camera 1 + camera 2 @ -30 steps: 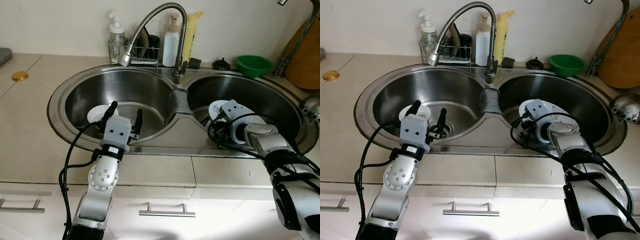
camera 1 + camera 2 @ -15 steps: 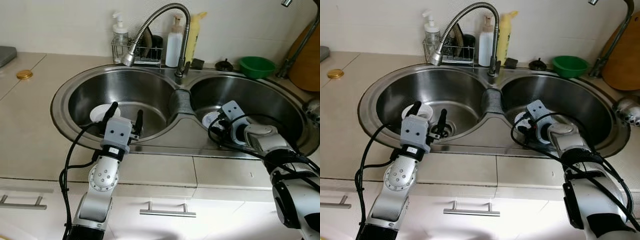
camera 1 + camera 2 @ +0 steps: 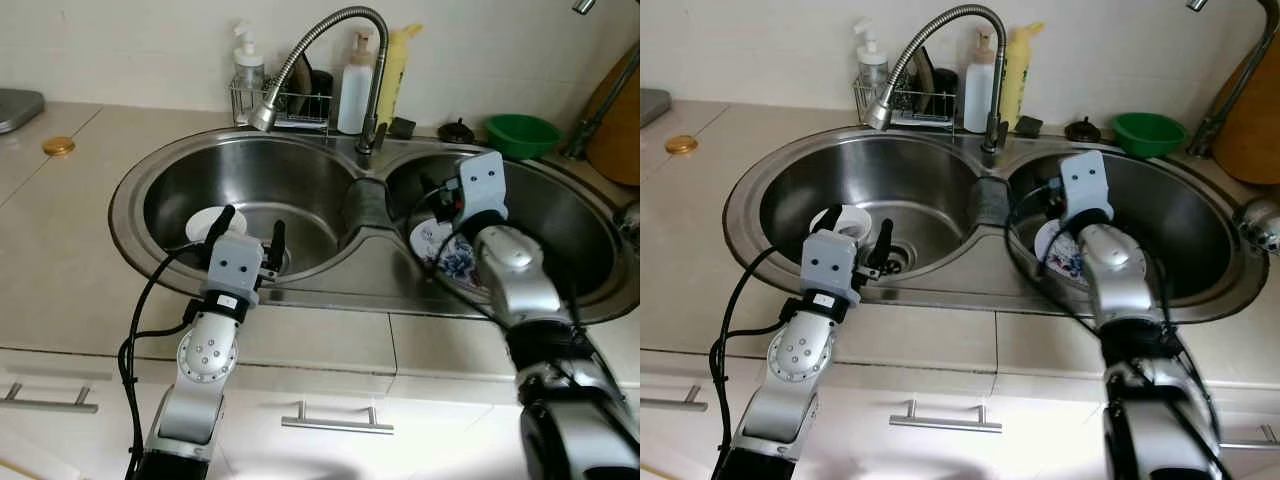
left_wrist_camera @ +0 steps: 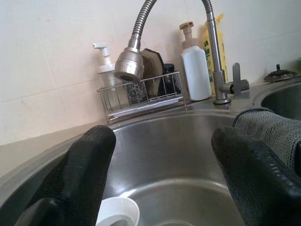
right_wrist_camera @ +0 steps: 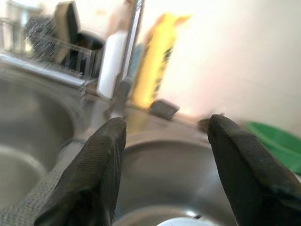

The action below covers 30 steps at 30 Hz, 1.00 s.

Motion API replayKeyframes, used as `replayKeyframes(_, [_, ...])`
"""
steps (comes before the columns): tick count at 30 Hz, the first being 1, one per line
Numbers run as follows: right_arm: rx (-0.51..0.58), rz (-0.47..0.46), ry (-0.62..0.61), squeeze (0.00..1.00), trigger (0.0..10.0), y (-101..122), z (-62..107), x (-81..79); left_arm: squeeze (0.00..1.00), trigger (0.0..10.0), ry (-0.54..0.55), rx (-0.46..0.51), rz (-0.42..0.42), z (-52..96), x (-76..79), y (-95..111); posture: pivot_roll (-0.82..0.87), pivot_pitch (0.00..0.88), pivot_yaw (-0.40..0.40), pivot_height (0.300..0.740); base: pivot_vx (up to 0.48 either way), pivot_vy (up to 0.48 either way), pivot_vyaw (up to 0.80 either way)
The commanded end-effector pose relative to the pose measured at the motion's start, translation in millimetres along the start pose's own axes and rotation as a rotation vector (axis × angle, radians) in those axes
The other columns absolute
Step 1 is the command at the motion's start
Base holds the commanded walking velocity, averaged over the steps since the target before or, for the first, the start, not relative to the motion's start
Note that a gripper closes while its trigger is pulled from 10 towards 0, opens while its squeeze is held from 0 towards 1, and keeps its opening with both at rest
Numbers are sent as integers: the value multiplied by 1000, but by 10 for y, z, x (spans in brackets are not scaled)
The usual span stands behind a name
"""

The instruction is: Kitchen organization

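A double steel sink (image 3: 130,215) lies before me. In its left basin a white cup (image 3: 208,222) stands near the drain. My left gripper (image 3: 253,222) hovers open over that basin's front wall, just right of the cup (image 4: 117,212), with nothing between its fingers. A white plate with a blue pattern (image 3: 450,255) lies in the right basin. My right arm's wrist housing (image 3: 483,180) is raised above the plate, pointing toward the back wall. The right gripper (image 5: 167,125) is open and empty, with the plate well below it.
A flexible faucet (image 3: 330,30) arches over the left basin. Behind it stand a wire rack with sponges (image 3: 283,100), soap bottles and a yellow bottle (image 3: 390,65). A grey cloth (image 3: 362,205) drapes the divider. A green bowl (image 3: 520,133) and a wooden board (image 3: 618,130) sit at the back right.
My right arm has lifted from low beside the plate to well above it and turned toward the back wall. The left arm has held still; the camera has shifted slightly.
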State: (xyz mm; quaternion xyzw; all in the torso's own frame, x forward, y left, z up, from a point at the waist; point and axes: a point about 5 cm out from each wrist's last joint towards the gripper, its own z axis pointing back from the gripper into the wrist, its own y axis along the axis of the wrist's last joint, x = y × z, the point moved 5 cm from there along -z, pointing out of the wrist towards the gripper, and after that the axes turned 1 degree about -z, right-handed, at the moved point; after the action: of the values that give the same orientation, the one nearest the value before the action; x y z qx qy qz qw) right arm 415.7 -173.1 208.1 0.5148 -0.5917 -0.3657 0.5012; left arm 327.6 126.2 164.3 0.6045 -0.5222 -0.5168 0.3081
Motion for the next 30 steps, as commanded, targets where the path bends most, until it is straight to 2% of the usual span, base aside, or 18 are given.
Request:
replayKeyframes(1, [67, 7, -105, 1000, 10000, 173, 53, 156, 0, 10000, -6, 6, 12, -3, 12, 22, 109, 0, -72, 740, 0, 0, 0])
replayKeyframes(2, [67, 7, -105, 1000, 10000, 173, 53, 156, 0, 10000, -6, 6, 12, -3, 12, 22, 109, 0, -72, 740, 0, 0, 0])
replayKeyframes(3, [103, 15, -142, 0, 10000, 270, 133, 150, 0, 10000, -5, 5, 14, -3, 8, 22, 107, 0, -72, 740, 0, 0, 0])
replayKeyframes(4, [103, 15, -142, 0, 10000, 270, 133, 150, 0, 10000, -5, 5, 14, -3, 8, 22, 107, 0, -72, 740, 0, 0, 0])
replayKeyframes(5, [117, 17, -171, 0, 10000, 321, 229, 129, 0, 10000, -6, 6, 14, -2, 8, 24, 107, 0, -72, 740, 0, 0, 0])
replayKeyframes(8, [135, 42, -154, 0, 10000, 344, 327, 48, 0, 10000, -7, 9, 14, -2, 9, 32, 107, 0, -73, 740, 0, 0, 0])
replayKeyframes(16, [79, 27, -154, 0, 10000, 223, 567, -80, 0, 10000, -8, 38, 13, -1, 10, 88, 106, 0, -77, 740, 0, 0, 0])
replayKeyframes(22, [86, 18, -155, 0, 10000, 252, 641, -135, 0, 10000, -5, 53, 20, -3, 3, 117, 99, 0, -73, 740, 0, 0, 0])
replayKeyframes(30, [90, 11, -161, 0, 10000, 288, 621, -142, 0, 10000, -1, 66, 31, -3, -1, 142, 102, 0, -79, 740, 0, 0, 0])
